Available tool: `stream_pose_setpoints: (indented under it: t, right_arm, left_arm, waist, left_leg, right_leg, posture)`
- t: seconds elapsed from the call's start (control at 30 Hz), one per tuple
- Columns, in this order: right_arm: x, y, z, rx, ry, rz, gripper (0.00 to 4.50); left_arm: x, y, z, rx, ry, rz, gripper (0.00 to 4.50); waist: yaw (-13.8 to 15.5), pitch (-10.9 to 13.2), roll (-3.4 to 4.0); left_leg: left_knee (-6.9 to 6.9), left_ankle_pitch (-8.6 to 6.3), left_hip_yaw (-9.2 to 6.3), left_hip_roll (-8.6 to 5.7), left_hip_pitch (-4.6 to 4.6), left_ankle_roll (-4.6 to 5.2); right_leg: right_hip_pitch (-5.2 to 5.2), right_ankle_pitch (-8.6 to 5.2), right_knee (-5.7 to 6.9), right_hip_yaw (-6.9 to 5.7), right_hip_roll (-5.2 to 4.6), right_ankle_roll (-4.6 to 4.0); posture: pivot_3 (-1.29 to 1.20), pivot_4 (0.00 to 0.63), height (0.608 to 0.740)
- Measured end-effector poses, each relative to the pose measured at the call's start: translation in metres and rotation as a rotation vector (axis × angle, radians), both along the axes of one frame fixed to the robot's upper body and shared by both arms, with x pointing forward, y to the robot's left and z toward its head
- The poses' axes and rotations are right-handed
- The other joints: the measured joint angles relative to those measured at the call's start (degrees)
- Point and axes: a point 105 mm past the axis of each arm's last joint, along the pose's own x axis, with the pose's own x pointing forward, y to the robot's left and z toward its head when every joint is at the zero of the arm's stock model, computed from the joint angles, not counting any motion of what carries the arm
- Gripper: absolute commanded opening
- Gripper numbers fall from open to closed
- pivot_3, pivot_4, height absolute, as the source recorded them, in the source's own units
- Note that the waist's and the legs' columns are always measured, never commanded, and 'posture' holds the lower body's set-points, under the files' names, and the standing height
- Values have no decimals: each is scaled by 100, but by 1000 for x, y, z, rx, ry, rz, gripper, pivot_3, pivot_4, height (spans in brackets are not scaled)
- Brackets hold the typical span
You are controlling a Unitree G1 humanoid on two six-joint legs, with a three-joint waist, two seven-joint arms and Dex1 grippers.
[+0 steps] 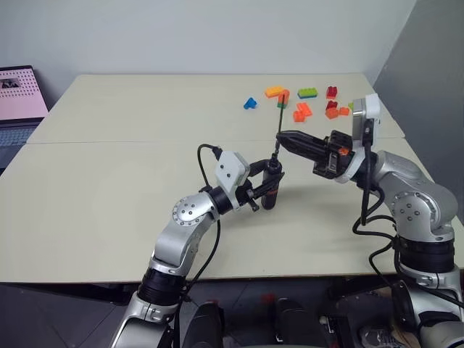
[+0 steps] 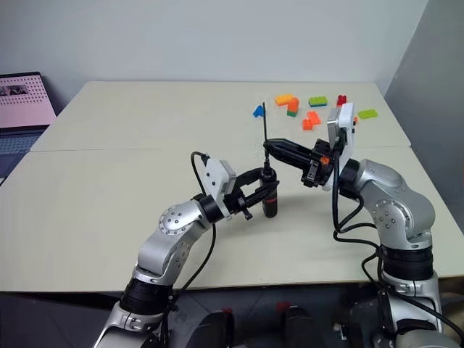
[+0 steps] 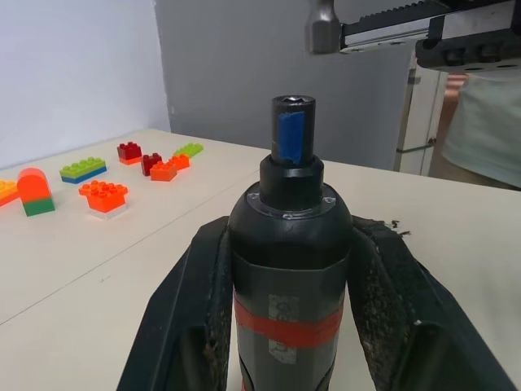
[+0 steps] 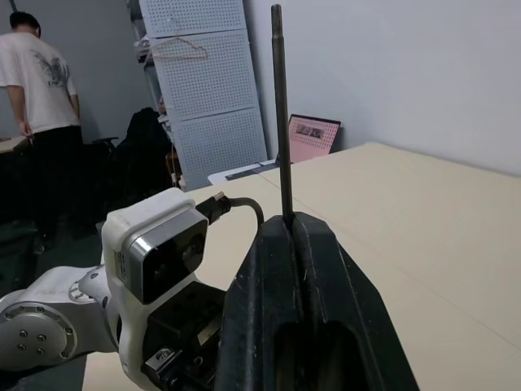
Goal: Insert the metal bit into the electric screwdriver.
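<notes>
Beige table (image 1: 109,188) with toy bricks (image 1: 301,101), white pegboard (image 4: 203,90) behind

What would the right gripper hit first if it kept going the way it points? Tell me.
Probably nothing nearby: the right gripper points left, passing above the screwdriver that the left gripper holds. Depth is uncertain.

One electric screwdriver (image 1: 270,190), one metal bit (image 1: 279,130), two grippers: left (image 1: 262,190), right (image 1: 284,138). One table (image 1: 109,181). One laptop (image 1: 18,101), upper left. Roughly nine toy bricks (image 1: 301,110), upper right. One person (image 4: 37,106).
</notes>
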Motion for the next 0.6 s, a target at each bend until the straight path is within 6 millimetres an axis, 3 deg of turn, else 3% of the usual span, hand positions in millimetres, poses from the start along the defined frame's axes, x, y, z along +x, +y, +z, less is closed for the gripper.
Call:
stream_pose_setpoints:
  t: [0.6]
  right_arm:
    - [5,3,-5,-36,-13,29,0]
  left_arm:
    - [-1,0,0,5,-3,-9,1617]
  waist:
    - [1,0,0]
  left_leg:
    - [-1,0,0,0,0,0]
  right_leg:
    - [0,0,-3,-1,0,0]
  posture:
    - [0,150,740]
